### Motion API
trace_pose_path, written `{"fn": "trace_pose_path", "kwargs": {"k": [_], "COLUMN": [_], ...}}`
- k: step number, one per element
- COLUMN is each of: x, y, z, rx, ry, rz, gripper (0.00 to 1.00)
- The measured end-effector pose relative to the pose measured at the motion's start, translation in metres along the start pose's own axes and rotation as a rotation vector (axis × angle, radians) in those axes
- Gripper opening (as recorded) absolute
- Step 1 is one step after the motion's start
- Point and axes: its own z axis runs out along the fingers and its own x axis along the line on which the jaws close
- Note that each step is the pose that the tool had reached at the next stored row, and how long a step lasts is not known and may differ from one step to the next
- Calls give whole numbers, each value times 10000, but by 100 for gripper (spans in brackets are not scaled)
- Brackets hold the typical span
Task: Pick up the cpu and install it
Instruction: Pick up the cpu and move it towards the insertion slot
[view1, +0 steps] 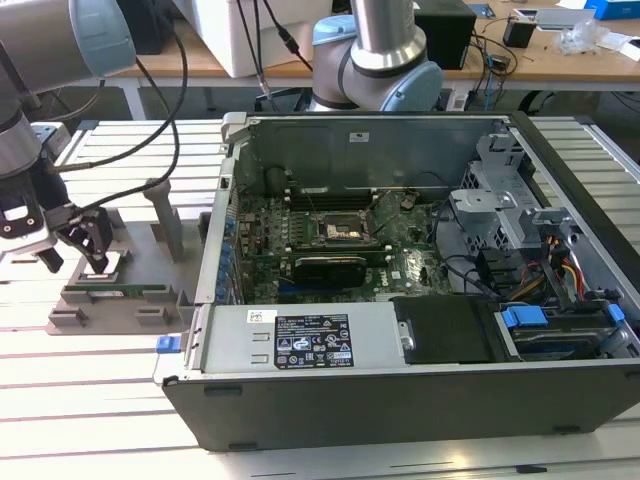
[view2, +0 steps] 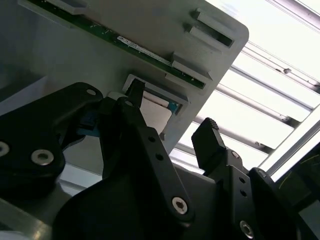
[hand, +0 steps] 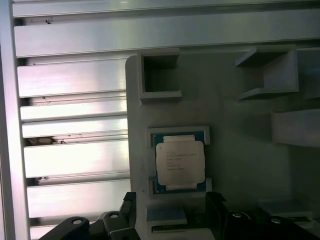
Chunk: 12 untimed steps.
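Note:
The cpu (hand: 180, 161), a small square chip with a silvery top and green rim, lies flat in a shallow nest on the grey fixture plate (hand: 240, 165). My gripper (hand: 171, 201) hovers just above it and is open, with one black finger (hand: 128, 206) on either side of the chip. In the second wrist view the cpu (view2: 156, 114) shows between the spread fingers (view2: 209, 140) of the gripper (view2: 170, 112). In the exterior view the gripper (view1: 97, 262) is at the exterior view's left, over the fixture plate (view1: 150, 300). Nothing is held.
An open computer case (view1: 400, 400) fills the middle of the exterior view, with the motherboard's black socket (view1: 345, 232) inside. A long green memory stick (view1: 120, 291) lies in the fixture beside the gripper. A grey post (view1: 168, 215) rises from the fixture. The table is slatted aluminium (view1: 90, 400).

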Motion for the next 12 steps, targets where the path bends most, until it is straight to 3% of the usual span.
{"fn": "trace_pose_path", "kwargs": {"k": [12], "x": [3], "y": [3], "z": [154], "rx": [0], "ry": [0], "rz": [1], "gripper": [66]}}
